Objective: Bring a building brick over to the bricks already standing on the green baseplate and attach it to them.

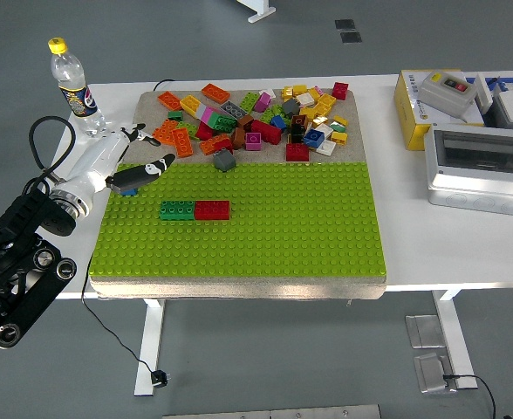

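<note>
Bricks, one green and one red, stand joined on the baseplate, with loose bricks heaped on the strip beyond. Left hand hovers at the baseplate's far left corner, fingers loosely spread, apparently empty. Something blue shows under the thumb; too small to tell. Risk: reaching into that crowded heap may scatter neighbours or grab two. Right arm is out of view.

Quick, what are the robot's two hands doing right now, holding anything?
Left hand: open, fingers spread, holding nothing, over the left edge of the green baseplate.
Right hand: not in view.
</note>
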### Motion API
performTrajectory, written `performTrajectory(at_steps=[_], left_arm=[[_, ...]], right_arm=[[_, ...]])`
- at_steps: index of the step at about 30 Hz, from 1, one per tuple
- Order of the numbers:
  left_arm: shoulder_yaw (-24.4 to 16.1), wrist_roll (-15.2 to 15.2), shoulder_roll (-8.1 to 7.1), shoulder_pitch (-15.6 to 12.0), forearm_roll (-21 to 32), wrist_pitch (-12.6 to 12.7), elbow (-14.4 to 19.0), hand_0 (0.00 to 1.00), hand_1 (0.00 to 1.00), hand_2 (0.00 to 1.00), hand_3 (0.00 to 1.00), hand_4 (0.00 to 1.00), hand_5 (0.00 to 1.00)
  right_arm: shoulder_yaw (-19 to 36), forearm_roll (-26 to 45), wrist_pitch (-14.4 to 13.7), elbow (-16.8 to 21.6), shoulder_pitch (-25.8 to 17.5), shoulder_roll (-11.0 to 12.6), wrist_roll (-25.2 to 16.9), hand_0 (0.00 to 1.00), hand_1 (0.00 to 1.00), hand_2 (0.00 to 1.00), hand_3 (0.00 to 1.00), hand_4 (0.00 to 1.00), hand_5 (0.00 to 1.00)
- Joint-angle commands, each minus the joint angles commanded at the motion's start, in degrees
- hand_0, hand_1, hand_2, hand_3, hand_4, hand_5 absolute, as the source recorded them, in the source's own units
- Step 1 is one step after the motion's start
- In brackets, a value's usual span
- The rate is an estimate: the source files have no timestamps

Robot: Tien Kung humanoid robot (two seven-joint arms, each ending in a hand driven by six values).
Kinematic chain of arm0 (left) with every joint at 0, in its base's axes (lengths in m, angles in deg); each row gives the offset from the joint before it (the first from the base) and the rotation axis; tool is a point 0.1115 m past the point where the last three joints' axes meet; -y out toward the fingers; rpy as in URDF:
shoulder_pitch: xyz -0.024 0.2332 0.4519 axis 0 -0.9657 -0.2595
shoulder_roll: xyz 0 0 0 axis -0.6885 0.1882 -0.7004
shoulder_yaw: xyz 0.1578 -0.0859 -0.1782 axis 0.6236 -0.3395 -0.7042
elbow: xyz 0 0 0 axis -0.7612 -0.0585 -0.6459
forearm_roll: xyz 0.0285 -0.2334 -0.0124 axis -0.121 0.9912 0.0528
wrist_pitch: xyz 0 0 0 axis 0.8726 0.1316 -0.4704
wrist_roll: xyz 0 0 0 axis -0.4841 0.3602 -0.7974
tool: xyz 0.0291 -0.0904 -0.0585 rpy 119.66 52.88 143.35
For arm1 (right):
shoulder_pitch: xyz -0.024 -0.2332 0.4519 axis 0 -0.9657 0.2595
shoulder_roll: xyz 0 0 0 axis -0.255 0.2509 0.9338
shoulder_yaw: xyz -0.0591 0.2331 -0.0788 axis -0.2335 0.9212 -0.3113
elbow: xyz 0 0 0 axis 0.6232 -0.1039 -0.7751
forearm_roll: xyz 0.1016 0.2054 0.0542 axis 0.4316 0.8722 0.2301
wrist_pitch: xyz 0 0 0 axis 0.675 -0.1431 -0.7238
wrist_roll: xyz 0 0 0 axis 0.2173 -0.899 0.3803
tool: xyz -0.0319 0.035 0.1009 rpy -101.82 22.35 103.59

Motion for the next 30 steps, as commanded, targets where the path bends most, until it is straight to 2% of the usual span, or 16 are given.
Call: performTrajectory(at_steps=[10,30], left_arm=[[-1.6,0.1,-0.29,-1.9,-0.7,-0.2,0.6,0.998,0.97,0.958,0.727,0.762,0.731],[-3.3,0.2,-1.5,-3.1,-0.2,-0.6,1.0,0.998,0.969,0.952,0.734,0.748,0.713]], right_arm=[[-0.1,-0.4,-0.7,0.2,-0.9,-0.3,0.1,0.685,0.646,0.73,0.671,0.452,0.789],[-3.5,1.1,-1.5,0.1,-1.2,-0.8,1.0,0.689,0.646,0.716,0.671,0.448,0.789]])
